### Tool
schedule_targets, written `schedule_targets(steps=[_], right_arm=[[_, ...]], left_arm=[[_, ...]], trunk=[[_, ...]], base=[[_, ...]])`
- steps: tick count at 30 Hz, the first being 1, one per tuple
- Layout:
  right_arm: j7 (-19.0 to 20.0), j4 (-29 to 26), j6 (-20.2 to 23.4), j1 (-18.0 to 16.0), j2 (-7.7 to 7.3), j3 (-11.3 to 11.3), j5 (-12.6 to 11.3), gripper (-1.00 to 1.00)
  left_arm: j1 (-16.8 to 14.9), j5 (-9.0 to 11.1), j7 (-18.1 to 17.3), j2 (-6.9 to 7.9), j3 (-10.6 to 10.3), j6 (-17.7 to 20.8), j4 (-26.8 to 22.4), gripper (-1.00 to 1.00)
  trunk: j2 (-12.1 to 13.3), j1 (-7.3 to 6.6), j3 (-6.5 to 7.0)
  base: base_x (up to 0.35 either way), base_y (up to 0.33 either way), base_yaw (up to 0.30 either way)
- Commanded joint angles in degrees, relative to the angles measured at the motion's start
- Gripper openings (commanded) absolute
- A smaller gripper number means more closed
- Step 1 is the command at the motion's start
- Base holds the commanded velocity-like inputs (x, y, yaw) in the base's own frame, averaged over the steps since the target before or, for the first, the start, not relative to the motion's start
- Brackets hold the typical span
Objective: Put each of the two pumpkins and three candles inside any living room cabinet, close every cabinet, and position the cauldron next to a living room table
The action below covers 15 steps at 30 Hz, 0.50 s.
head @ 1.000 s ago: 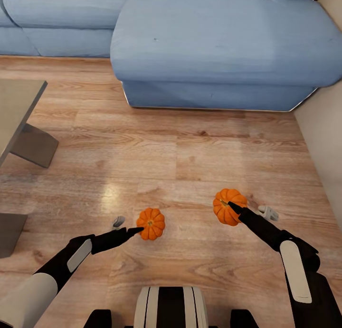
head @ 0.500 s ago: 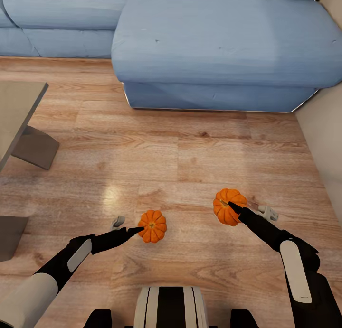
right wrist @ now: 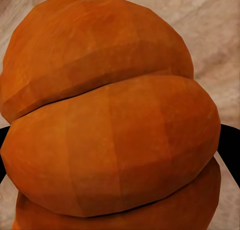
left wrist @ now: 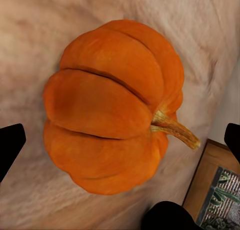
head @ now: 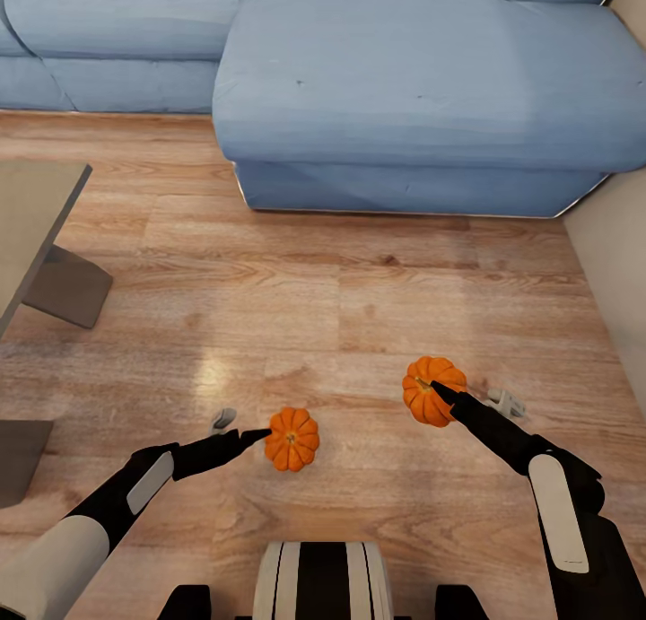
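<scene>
1. head view: 2 small orange pumpkins, one out on the wood floor (head: 341, 288) and one held in the right gripper, in front of a big blue sofa (head: 413, 91).
2. left pumpkin (head: 292, 439) sits on the boards, stem up, just past the tip of the left gripper (head: 256, 435). in the left wrist view that pumpkin (left wrist: 112, 108) lies between the 2 dark fingertips (left wrist: 10, 145), which stand wide at either edge with floor showing between them and the fruit, so that claw is released and not touching it.
3. right pumpkin (head: 432, 390) is tilted, stem pointing off to the side, and the right gripper (head: 441, 392) has its tip right on it. in the right wrist view the pumpkin (right wrist: 110, 120) is huge and close, with black fingertips (right wrist: 231, 142) tight against both flanks, so that claw looks clenched on it. it's lifted, not resting on the floor.
4. there's a pale little thing (head: 504, 403) just behind the right arm and another (head: 223, 418) near the left one, both parts of the grippers.
5. corner of the grey table (head: 31, 216) with its dark base shows at the left edge, well apart from both pumpkins.
6. beige wall (head: 619, 270) runs down the right side, next to the sofa end.
</scene>
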Motion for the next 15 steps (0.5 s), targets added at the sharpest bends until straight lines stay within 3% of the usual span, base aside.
schedule_targets(steps=[1,15], right_arm=[[0.6,0.0,0.3,0.0,0.02,-0.1,0.0,-1.0],[0.6,0.0,0.3,0.0,0.02,-0.1,0.0,-1.0]], left_arm=[[0.0,0.6,0.1,0.06,-0.3,0.4,0.0,1.0],[-0.1,0.6,0.2,0.06,-0.2,0.4,0.1,1.0]], trunk=[[0.0,-0.01,-0.03],[0.0,0.02,-0.25]], base=[[0.039,0.021,0.0],[0.011,0.008,0.0]])
